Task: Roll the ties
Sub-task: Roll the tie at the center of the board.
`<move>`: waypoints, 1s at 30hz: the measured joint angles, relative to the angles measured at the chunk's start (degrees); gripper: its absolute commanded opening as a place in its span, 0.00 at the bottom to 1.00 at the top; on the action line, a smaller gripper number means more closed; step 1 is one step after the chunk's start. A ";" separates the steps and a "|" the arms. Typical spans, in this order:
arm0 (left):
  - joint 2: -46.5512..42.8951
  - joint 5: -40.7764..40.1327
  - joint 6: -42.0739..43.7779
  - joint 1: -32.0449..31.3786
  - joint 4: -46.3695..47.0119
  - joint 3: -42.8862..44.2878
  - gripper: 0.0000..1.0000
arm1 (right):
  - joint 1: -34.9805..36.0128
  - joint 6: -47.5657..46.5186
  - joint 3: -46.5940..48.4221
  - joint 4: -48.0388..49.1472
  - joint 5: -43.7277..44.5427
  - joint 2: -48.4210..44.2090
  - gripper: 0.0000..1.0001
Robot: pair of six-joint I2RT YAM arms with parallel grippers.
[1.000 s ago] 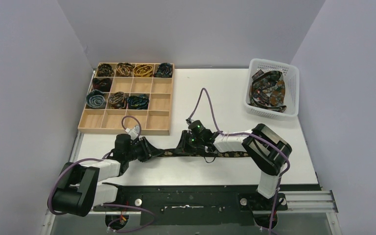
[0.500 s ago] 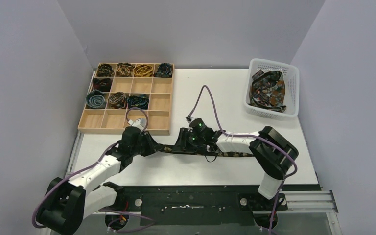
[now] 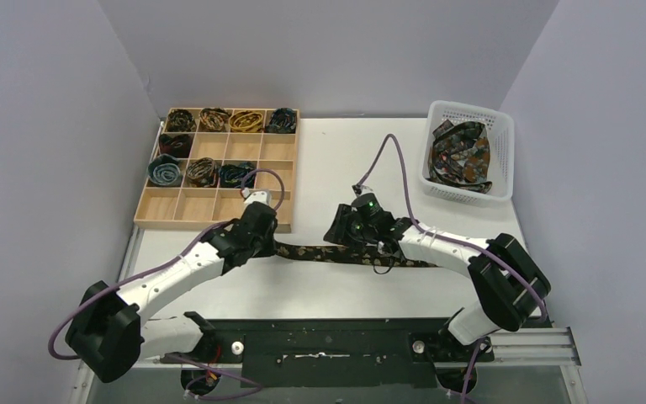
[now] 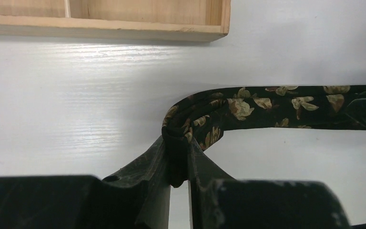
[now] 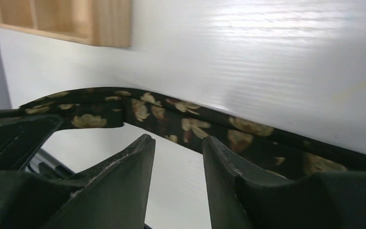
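Tie [image 4: 248, 107] pinched in left tool [image 4: 177, 164] — stretches just beyond right tool [image 5: 178, 140].

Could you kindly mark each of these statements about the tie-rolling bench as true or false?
1. The left pincer is shut on one end of the tie. True.
2. The right pincer is clamped on the tie. False: its fingers stand apart with nothing between them, and the tie runs just beyond their tips.
3. The white basket is empty. False: it holds a heap of ties.
4. Every compartment in the far row of the wooden tray holds one of the rolled ties. True.
5. The tie is already rolled into a coil. False: it lies stretched out flat between the two pincers.
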 measured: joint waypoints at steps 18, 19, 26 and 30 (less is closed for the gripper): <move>16.00 -22.40 -0.04 -13.40 -15.65 16.11 0.00 | -2.89 2.75 -5.57 -5.55 9.11 -10.40 0.43; 16.41 -22.86 -0.24 -13.94 -15.80 16.39 0.00 | -3.10 3.17 -6.32 -5.60 9.79 -11.34 0.43; 21.62 -26.58 -2.89 -17.77 -18.29 20.04 0.00 | -5.14 6.01 -9.66 -6.51 12.79 -15.15 0.43; 25.59 -28.26 -4.70 -19.32 -19.85 23.47 0.00 | -6.16 6.93 -10.97 -6.80 13.64 -17.42 0.43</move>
